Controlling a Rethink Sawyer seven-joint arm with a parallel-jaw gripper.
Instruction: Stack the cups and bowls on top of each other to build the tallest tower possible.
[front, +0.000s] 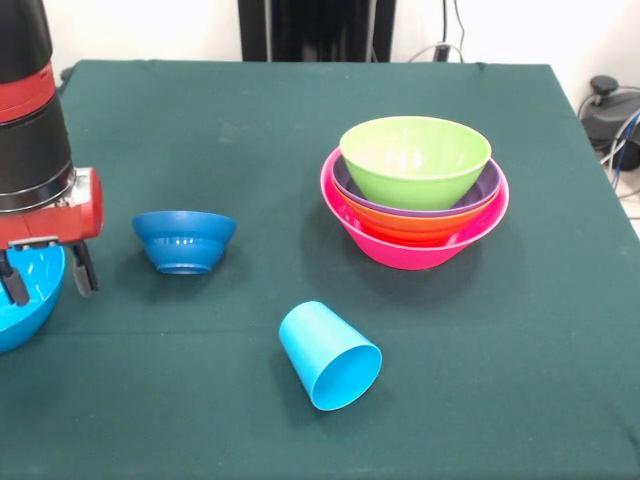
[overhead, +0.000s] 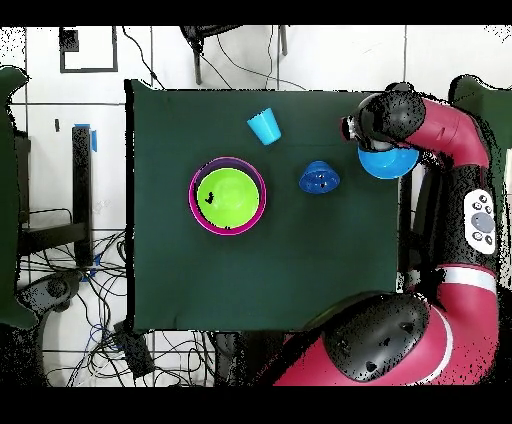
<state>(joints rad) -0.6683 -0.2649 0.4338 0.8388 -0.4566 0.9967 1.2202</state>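
My gripper (front: 48, 275) hangs at the table's left side in the front view, open, its fingers (front: 82, 268) straddling the rim of the sky blue bowl (front: 25, 300) (overhead: 390, 163). The tower (front: 415, 190) (overhead: 228, 196) stands right of centre: pink bowl (front: 420, 250) at the base, then orange and purple, with the lime green bowl (front: 415, 155) on top. The small dark blue bowl (front: 184, 240) (overhead: 319, 177) sits alone between tower and gripper. The sky blue cup (front: 330, 355) (overhead: 264, 127) lies on its side near the front. The yellow-green cup and small orange bowl are out of view.
The dark green table (front: 300, 110) ends close to the left of the sky blue bowl. Black equipment and cables (front: 610, 120) lie beyond the right edge. The arm's red and black wrist (front: 30, 150) rises above the gripper.
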